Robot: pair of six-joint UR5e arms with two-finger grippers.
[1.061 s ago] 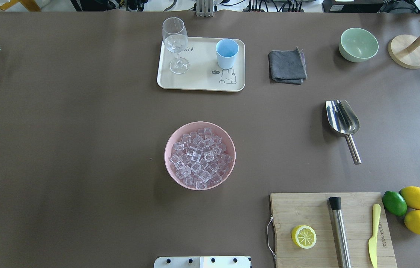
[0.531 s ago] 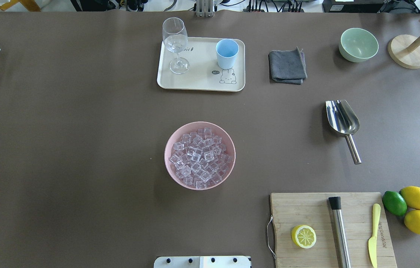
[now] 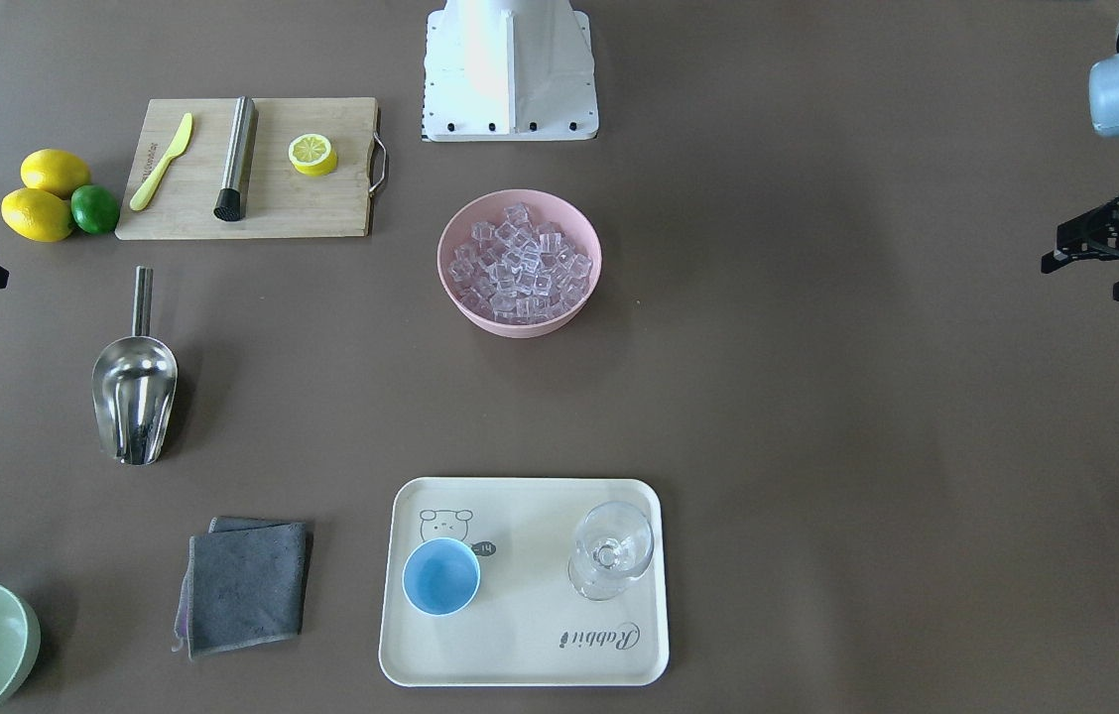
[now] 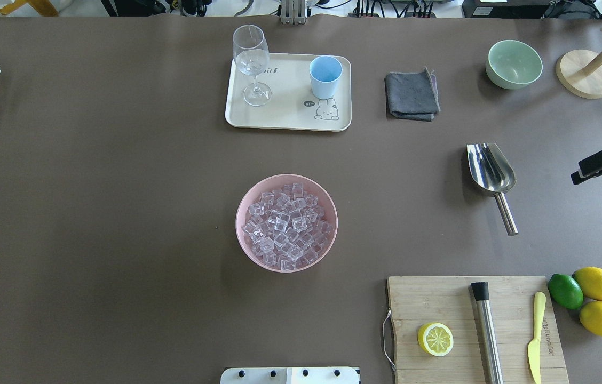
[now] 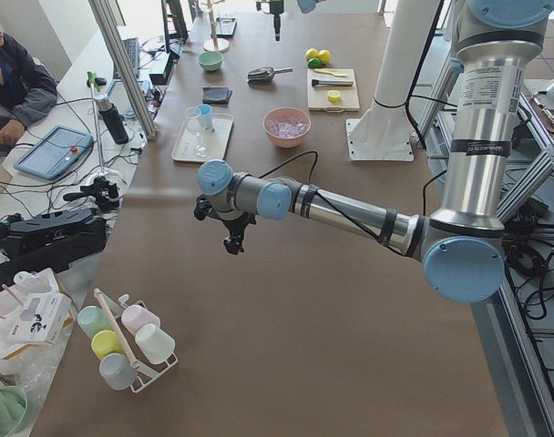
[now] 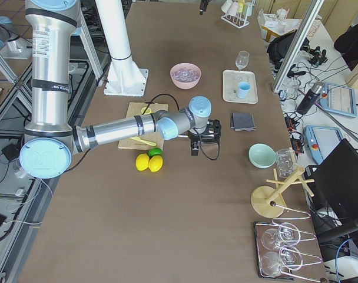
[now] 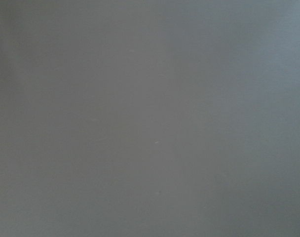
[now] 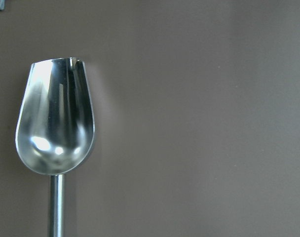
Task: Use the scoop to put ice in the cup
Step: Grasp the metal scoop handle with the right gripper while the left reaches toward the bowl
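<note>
**Right gripper (image 4: 597, 173) is hanging at the scoop's 3 o'clock, fingers spread and holding nothing.**
Seen from overhead, the scoop (image 4: 491, 169) is lying flat with its handle pointing to 5 o'clock. That thin round tube is probably going to roll or slip if pinched off-centre. The ice (image 4: 286, 224) is sitting in the pink bowl (image 4: 250, 252), with the cup (image 4: 325, 74) at the bowl's 12 o'clock. The left gripper (image 3: 1087, 276) is moving inward over the table, also spread.

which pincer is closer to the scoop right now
Right. The right pincer hangs a short way beyond the scoop, toward the table's end; the left pincer is at the opposite end, past the pink bowl.
</note>
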